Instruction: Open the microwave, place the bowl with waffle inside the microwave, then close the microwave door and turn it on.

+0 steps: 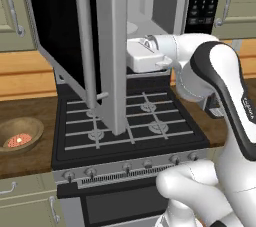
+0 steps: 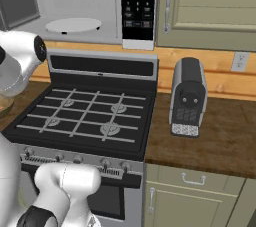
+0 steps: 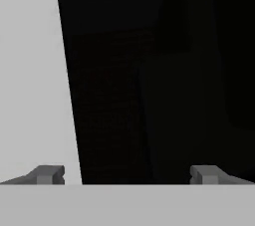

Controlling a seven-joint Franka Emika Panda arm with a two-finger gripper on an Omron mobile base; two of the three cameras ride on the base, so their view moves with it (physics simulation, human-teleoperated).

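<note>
The jaws [image 3: 127, 175] stand wide and hold nothing; in the hand view they face the black glass and silver frame of the microwave door [image 1: 75, 41] close up. The door is swung open over the stove [image 1: 130, 121], and the hand sits just behind its edge, in front of the microwave [image 2: 75, 6] cavity with its white turntable [image 2: 73, 24]. The bowl [image 1: 19, 133] lies on the wooden tabletop [image 1: 30, 158] left of the stove, well apart from the jaws, with the waffle [image 1: 19, 141] inside it. On the tabletop right of the stove stands a coffee machine. Green cabinets [image 2: 210, 6] flank the microwave.
</note>
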